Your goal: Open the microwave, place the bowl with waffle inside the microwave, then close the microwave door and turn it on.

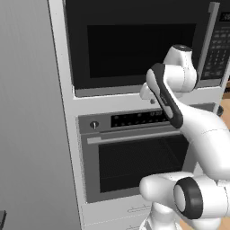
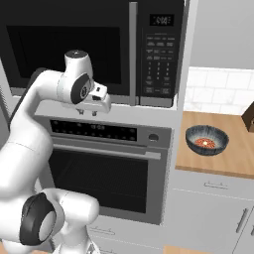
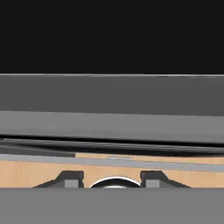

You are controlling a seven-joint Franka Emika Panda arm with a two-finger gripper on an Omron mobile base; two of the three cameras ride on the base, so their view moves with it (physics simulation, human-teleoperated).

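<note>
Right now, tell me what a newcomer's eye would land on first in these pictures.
The white arm dominates, raised in front of the closed microwave door, with its tool just below the door's lower edge, above the oven; the tool holds nothing. Next comes the bowl with the waffle, sitting on the wooden counter to the right of the oven. The microwave's keypad panel and slim grey handle stand out against the black front.

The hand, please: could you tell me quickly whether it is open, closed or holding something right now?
Hand: open, a gap between its two tips, holding nothing; the bowl sits on the counter.
</note>
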